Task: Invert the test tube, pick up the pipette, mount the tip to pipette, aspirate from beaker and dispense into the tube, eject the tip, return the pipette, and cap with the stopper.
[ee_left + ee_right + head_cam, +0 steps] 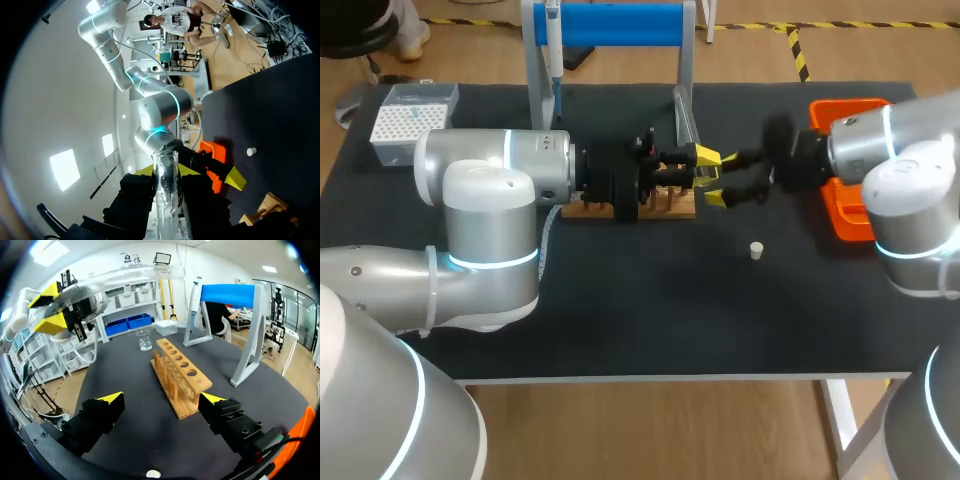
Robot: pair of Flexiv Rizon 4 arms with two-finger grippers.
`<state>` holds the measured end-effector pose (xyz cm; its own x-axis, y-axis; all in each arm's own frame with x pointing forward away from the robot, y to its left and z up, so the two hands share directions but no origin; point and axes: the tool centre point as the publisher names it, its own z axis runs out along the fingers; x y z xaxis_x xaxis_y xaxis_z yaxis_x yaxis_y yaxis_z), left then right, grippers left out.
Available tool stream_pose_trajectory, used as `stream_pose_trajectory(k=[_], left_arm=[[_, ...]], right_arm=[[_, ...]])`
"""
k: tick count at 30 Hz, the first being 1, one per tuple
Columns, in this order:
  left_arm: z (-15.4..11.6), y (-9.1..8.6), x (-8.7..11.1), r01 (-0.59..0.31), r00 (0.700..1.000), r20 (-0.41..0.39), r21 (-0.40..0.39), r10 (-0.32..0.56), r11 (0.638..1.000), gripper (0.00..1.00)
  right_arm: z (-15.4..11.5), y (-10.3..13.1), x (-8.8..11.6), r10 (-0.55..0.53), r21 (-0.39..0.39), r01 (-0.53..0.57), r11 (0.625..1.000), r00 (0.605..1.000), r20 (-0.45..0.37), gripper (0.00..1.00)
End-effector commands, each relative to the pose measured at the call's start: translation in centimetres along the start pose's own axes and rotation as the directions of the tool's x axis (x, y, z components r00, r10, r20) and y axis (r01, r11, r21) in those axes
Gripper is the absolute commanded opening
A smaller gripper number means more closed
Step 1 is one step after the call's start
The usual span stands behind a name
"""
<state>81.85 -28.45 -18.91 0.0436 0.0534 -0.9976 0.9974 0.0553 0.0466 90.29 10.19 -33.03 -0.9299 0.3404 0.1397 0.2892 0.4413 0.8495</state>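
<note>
Glass test tube [166, 190] gripped between the left fingers [49, 324], up off the black surface [620, 320].
The clear, round tube hangs by the wooden rack [182, 375] at the surface's middle, facing the right fingers [107, 401], which stand wide apart. A clear beaker [144, 340] stands beyond the rack's other end. The small white stopper [756, 250] lies apart, nearer the orange tray [845, 215] at the right edge.

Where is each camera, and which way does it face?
Head view: above and behind, looking down at the black table; left arm, right arm show.
Left wrist view: on that wrist, facing the right arm; left gripper grips a clear glass test tube.
Right wrist view: facing a wooden tube rack; open right gripper shows.
Wrist views share the tube and a white stopper.
</note>
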Motion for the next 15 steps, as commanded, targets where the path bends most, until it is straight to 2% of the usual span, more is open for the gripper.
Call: stream_pose_trajectory(k=[1, 11, 15], left_arm=[[0.1, 0.0, 0.1, -0.003, 1.0, 0.005, -0.002, 0.003, 1.0, 0.0], [0.1, 0.0, 0.1, -0.003, 1.0, 0.005, -0.002, 0.003, 1.0, 0.0], [0.1, 0.0, 0.1, -0.003, 1.0, 0.005, -0.002, 0.003, 1.0, 0.0]], right_arm=[[0.9, -0.6, -0.3, 0.006, 0.012, -0.006, 1.0, 1.0, 0.001, 1.0], [1.9, -1.8, -0.7, 0.034, 0.041, -0.036, 0.999, 0.999, 0.034, 1.0], [2.1, -1.9, -0.6, -0.005, 0.057, 0.002, 0.998, 0.999, 0.05, 1.0]])
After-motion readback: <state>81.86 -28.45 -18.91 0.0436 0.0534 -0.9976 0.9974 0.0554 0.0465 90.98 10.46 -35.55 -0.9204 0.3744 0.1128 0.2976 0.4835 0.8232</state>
